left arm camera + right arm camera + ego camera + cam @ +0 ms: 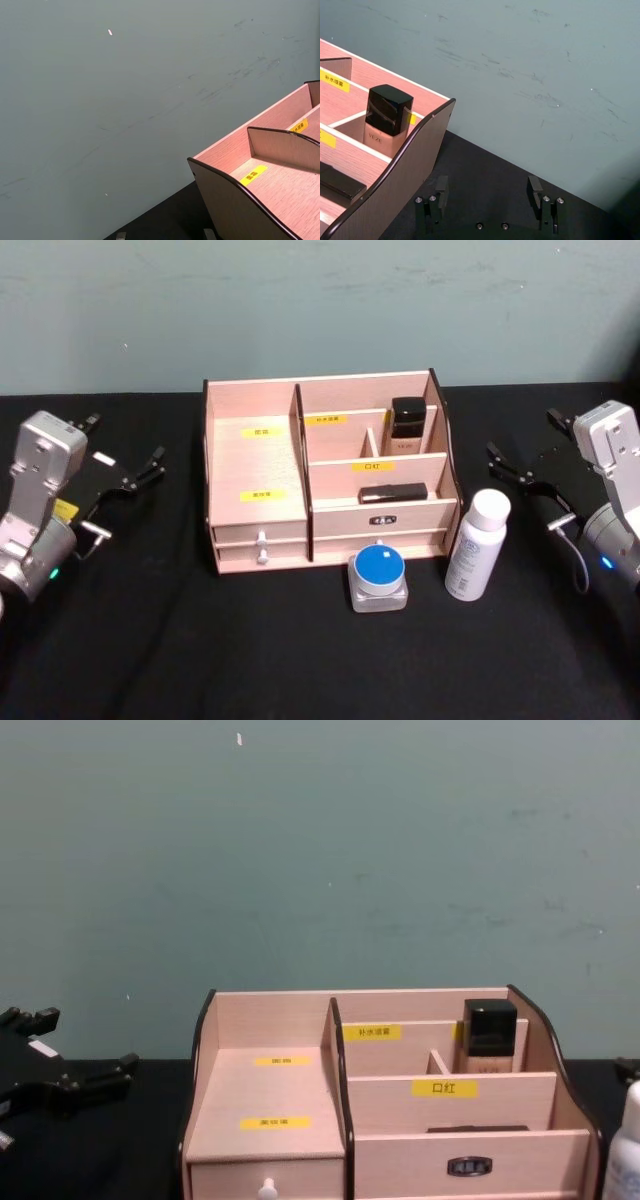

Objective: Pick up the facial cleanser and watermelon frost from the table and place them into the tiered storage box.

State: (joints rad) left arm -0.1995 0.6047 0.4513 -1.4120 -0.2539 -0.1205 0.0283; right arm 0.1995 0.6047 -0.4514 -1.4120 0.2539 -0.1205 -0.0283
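nearest on the black bench [200, 660]: blue-lidded jar [378, 578], likely the watermelon frost, just in front of the tiered storage box [255, 455] drawers. next to it white bottle [477, 545], likely the cleanser, upright, long axis vertical, just off the box's right wall. right gripper [522, 445] nearer to both, fingers spread, bottle inward and nearer than them. left gripper [125, 445] well apart beyond the box's left side, fingers spread too.
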